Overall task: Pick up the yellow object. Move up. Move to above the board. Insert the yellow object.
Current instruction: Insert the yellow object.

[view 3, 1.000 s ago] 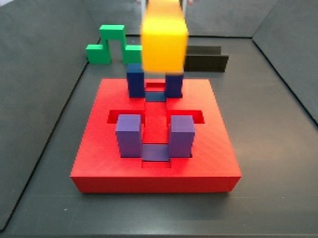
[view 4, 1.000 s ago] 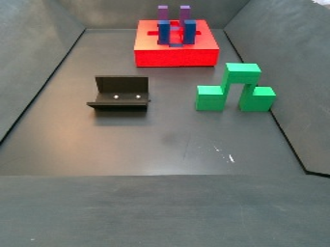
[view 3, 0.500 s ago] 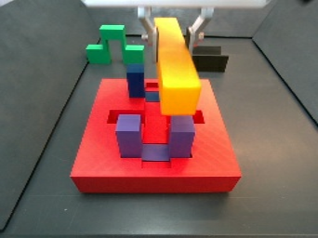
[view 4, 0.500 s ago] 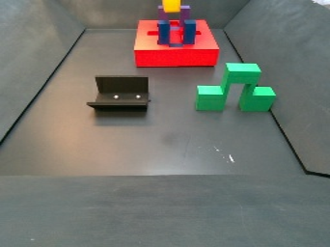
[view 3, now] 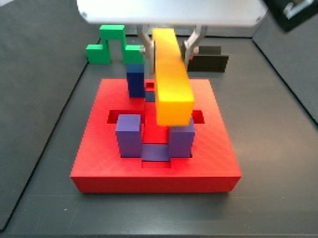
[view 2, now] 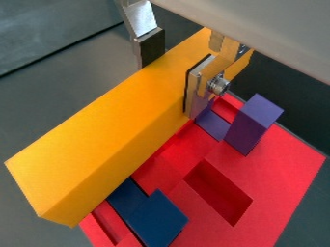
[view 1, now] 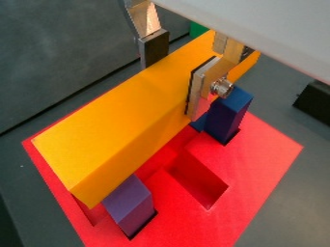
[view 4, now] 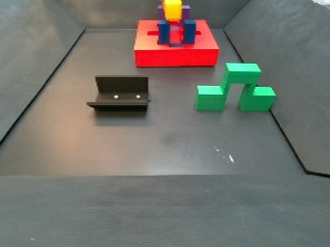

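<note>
The yellow object (view 3: 170,79) is a long orange-yellow bar, level along the board's middle line and above the posts. My gripper (view 3: 172,46) is shut on its far half; both wrist views show the gripper (view 1: 177,77) (view 2: 175,77) with a pad on each long side. The red board (view 3: 99,158) (view 4: 161,56) lies beneath it, and its red surface (view 1: 258,164) (view 2: 277,174) with a recessed slot shows under the bar. Two purple posts (view 3: 129,135) stand near, two blue posts (view 3: 137,79) farther back. In a side view only the yellow object's end (view 4: 172,10) shows above the posts.
A green stepped block (view 3: 110,42) (view 4: 233,87) sits on the dark floor away from the board. The fixture (view 4: 120,94) (view 3: 211,60) stands on the floor too. Grey sloping walls enclose the floor on all sides.
The gripper has come down with the yellow object, which now sits lower, still above the tops of the posts. The gripper body has entered the side view from above.
</note>
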